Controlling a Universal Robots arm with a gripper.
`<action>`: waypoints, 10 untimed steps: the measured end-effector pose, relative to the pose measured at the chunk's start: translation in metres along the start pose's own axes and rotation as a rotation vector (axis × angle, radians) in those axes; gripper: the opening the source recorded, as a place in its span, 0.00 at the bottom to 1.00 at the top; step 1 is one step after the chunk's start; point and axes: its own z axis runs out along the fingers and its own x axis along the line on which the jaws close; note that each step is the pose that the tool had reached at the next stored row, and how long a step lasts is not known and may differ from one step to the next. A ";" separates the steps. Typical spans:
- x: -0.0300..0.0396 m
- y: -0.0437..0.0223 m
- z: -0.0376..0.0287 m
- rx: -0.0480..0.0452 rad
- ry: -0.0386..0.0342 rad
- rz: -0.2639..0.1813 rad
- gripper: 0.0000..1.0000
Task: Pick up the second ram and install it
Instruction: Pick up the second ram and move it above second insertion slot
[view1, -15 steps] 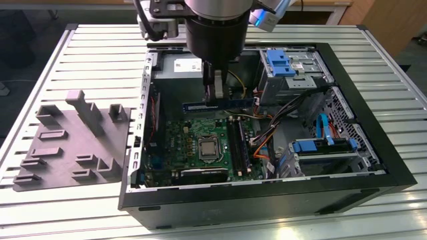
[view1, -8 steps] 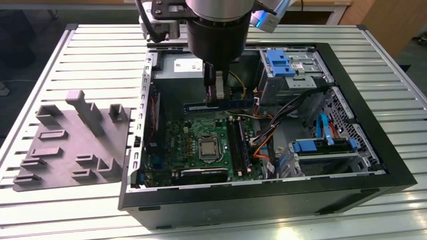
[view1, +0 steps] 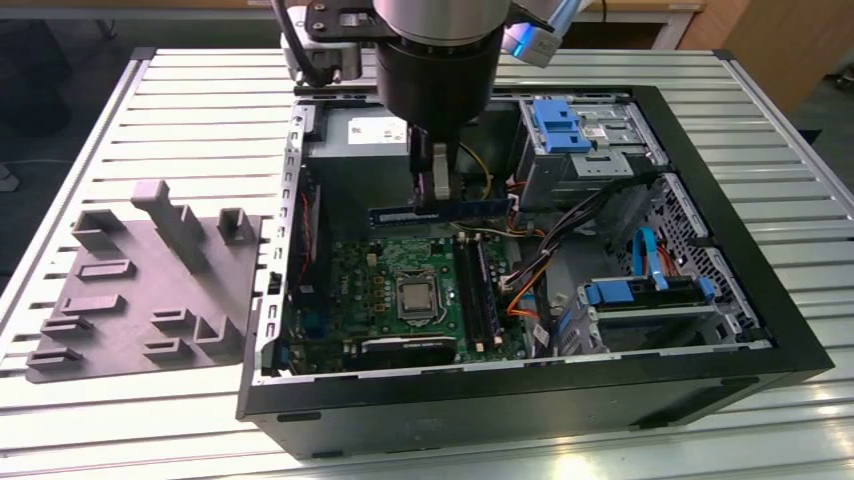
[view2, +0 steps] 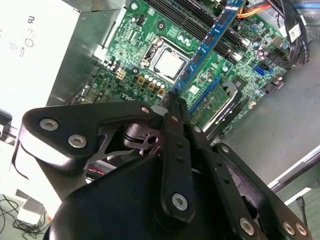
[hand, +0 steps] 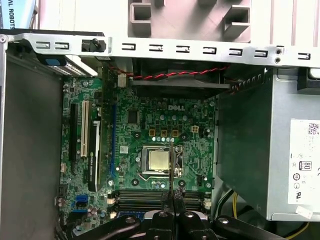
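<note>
Dark blue slim flat memory stick, the second ram (view1: 461, 211): pinched between closed-up fingers (view1: 438, 178), hanging over the green motherboard (view1: 360, 272) toward its twelve o'clock, exterior view. Step: carrying, unseated. Seating calls for turning it parallel to long black slots (view1: 470, 285).

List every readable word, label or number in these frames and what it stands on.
On the power supply: label print too small to read.
On the motherboard: a white maker's logo; other markings too small.
On the second ram: white sticker, unreadable.
On the blue sheet: letters cut off.
</note>
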 end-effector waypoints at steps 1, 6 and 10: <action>0.0000 -0.0001 0.0002 0.0000 -0.0001 0.000 0.11; 0.0000 -0.0007 0.0012 0.0000 0.0000 0.000 0.11; 0.0001 -0.0013 0.0020 0.0000 0.0000 0.000 0.11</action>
